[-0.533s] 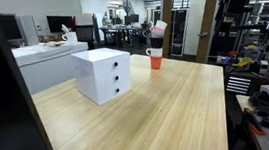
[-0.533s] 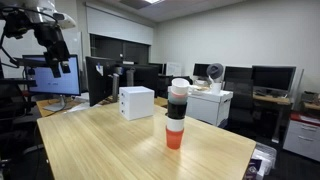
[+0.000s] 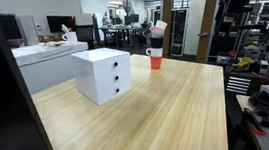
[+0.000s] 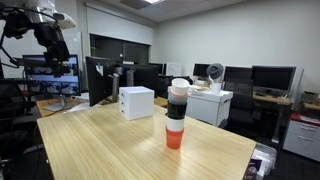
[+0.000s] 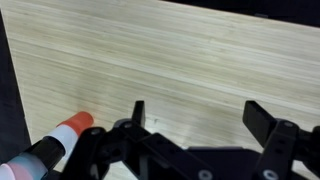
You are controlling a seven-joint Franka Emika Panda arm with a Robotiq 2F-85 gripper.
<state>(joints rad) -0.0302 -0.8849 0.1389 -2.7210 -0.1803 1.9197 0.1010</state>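
My gripper [image 5: 200, 115] is open and empty, high above the wooden table [image 5: 180, 60]. In an exterior view it hangs at the far left [image 4: 60, 62], well above the table's edge. It does not show in the exterior view from the table's other end. A stack of cups, orange at the bottom, then black and white, stands on the table [image 4: 177, 113], [image 3: 155, 55]. It shows at the lower left of the wrist view [image 5: 55, 145]. A white box with three small drawers [image 3: 102, 74], [image 4: 136, 102] stands on the table, apart from the cups.
The table [image 3: 159, 113] is light wood with a dark edge. Around it are office desks with monitors [image 4: 105, 78], chairs and a rack of gear [image 3: 256, 32]. A white cabinet [image 4: 212, 104] stands behind the cups.
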